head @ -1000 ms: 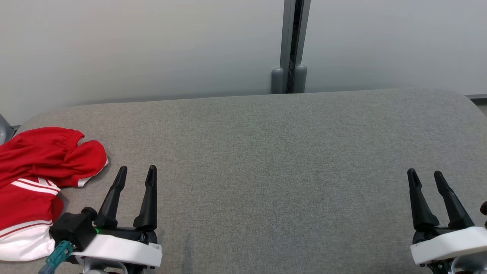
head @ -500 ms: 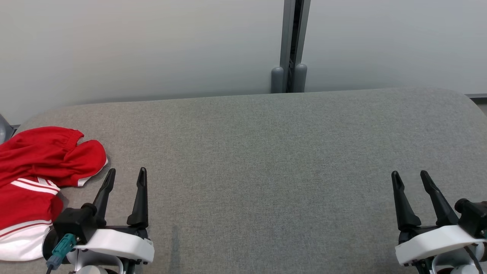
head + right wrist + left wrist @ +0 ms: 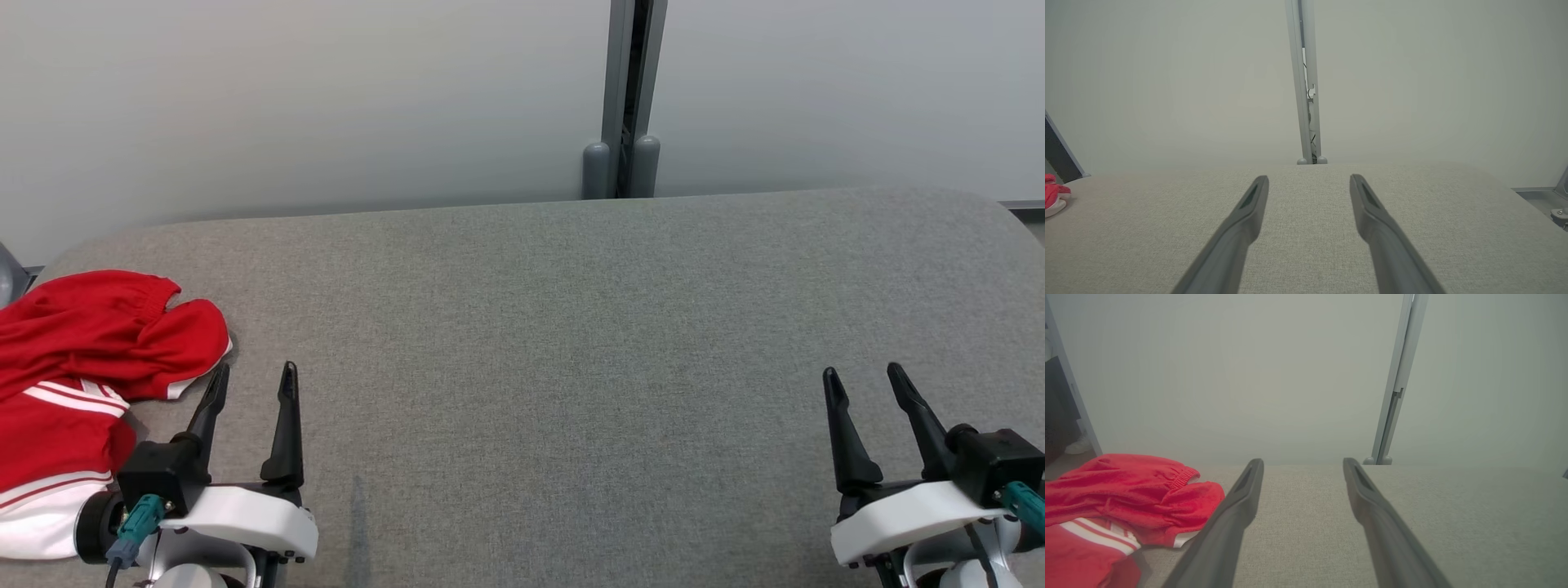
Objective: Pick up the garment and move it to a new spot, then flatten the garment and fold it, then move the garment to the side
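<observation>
Red-white garment [image 3: 82,384] bunched at worktop [image 3: 571,327] left end, just beside left pincer [image 3: 255,369]. Right pincer [image 3: 863,371] well apart. Both wide, empty. Left wrist view: waistband [image 3: 1182,478] close; right wrist view: garment sliver far left.

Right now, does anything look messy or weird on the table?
Yes, the red and white garment is messy: it lies bunched and wrinkled at the left end of the grey table, beside the open left gripper. Nothing looks spilled or broken.
</observation>
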Available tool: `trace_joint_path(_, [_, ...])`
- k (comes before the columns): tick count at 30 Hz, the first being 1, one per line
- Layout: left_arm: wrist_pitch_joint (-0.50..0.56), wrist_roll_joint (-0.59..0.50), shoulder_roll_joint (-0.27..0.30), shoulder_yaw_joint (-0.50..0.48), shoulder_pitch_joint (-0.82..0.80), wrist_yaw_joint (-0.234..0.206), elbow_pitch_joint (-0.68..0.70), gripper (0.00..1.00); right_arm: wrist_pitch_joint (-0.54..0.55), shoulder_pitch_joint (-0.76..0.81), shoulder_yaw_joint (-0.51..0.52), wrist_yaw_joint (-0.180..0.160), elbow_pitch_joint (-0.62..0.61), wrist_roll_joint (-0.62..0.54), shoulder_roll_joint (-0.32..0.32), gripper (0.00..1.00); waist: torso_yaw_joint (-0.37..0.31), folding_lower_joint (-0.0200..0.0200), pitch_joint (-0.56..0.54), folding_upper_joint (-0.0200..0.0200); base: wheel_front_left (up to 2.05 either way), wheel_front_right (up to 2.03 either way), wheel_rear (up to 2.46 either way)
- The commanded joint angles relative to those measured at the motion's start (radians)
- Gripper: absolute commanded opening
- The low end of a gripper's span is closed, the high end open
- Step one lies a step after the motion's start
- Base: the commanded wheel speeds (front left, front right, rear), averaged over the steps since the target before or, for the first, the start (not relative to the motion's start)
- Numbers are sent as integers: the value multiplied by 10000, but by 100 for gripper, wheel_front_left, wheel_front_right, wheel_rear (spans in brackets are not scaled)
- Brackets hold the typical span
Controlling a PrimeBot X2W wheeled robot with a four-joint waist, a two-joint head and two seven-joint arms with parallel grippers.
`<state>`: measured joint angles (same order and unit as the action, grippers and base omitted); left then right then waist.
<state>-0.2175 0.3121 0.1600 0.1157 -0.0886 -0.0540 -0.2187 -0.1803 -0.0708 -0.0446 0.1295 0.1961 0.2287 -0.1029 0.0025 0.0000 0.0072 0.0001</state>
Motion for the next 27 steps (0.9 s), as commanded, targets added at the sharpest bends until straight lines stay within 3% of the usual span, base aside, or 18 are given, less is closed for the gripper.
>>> trace_joint_path(1, [-39,-172,31,-44,-201,-57,-80,100,-146,-146,-27,17,53,-250,-38,100,4,0,1,-1,0,0,0])
trace_joint_path(27, [36,-1160,-15,-92,-694,-353,-1008,100,-867,-655,28,17,727,-1175,216,100,1,0,110,-1,0,0,0])
